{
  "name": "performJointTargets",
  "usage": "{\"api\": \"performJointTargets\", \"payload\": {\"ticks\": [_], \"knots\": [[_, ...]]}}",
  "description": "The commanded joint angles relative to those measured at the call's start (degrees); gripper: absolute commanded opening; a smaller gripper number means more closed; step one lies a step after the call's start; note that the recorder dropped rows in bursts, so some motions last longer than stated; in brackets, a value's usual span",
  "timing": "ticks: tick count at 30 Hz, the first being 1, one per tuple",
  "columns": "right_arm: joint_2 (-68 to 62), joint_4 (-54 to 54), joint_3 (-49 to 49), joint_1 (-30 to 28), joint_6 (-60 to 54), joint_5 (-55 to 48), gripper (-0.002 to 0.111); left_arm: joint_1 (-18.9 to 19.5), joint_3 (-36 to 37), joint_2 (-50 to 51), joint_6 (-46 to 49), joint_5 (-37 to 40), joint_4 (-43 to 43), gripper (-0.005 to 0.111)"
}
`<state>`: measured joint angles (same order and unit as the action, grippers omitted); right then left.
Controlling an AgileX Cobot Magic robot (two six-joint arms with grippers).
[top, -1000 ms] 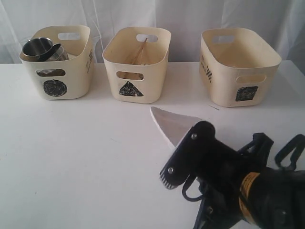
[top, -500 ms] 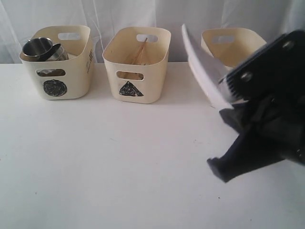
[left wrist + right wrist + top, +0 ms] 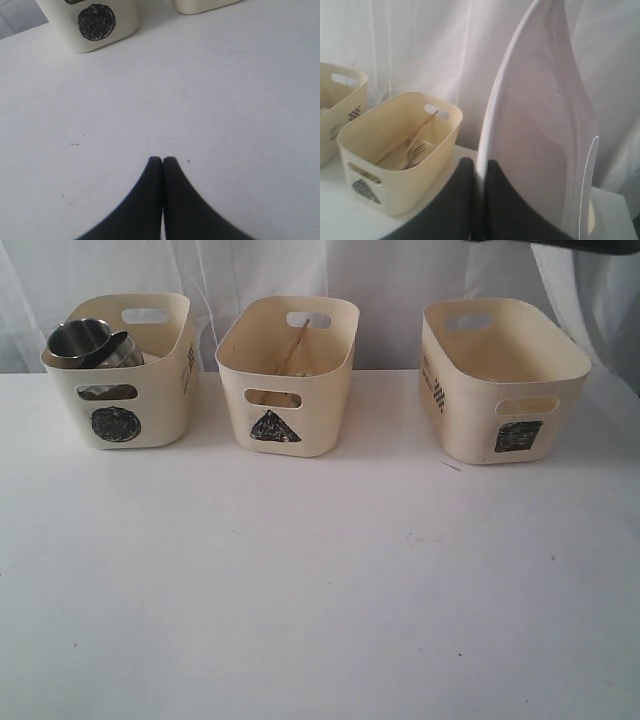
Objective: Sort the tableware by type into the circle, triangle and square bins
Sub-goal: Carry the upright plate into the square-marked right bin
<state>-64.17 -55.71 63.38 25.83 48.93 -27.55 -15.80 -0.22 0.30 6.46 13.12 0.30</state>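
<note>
Right hand [image 3: 480, 170] is clamped on the rim of the large white square plate [image 3: 540, 125], holding it upright and edge-on, clear of the desk [image 3: 300, 590]. That's probably because a flat plate is hard to pick up any other way, and edge-on it should slot into a tub. Best guess is it's headed for the square bin [image 3: 470, 410] at the far-right corner, which looks empty. The circle bin [image 3: 160, 410] at the far-left corner has the steel mugs [image 3: 80, 340]. The triangle bin [image 3: 300, 380], mid far edge, has the chopsticks [image 3: 292, 348] and a fork [image 3: 417, 150], so the sort by type looks nearly done. Left hand [image 3: 162, 160] is pinched closed on nothing, parked over bare desk near the circle bin, out of the way. Versus a second ago: the plate and right hand were low over the near-right of the desk, then rose in front of the square bin. Now they're out of the exterior view except a dark sliver at its top. Bins and contents unchanged.
</note>
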Motion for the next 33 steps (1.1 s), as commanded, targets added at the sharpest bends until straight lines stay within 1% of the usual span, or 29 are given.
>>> {"api": "performJointTargets", "payload": {"ticks": [1,6,12,18,24,33], "knots": [[-7.36,1.05,5.55,-8.05,-2.38,9.07,0.000,-0.31,0.22,-0.30,-0.08,0.20,0.00,0.000],[-14.05,2.25,7.68,-12.60,-2.38,17.24,0.000,-0.31,0.22,-0.30,-0.08,0.20,0.00,0.000],[-22.30,2.25,10.84,-16.16,-2.38,23.09,0.000,-0.31,0.22,-0.30,-0.08,0.20,0.00,0.000],[-27.84,2.25,12.71,-18.54,-2.27,24.82,0.000,-0.31,0.22,-0.30,-0.08,0.20,0.00,0.000],[-32.11,2.12,13.10,-20.22,-2.27,29.09,0.000,-0.31,0.22,-0.30,-0.08,0.20,0.00,0.000],[-37.66,1.99,16.62,-20.83,-2.27,29.31,0.000,-0.31,0.22,-0.30,-0.08,0.20,0.00,0.000]]}}
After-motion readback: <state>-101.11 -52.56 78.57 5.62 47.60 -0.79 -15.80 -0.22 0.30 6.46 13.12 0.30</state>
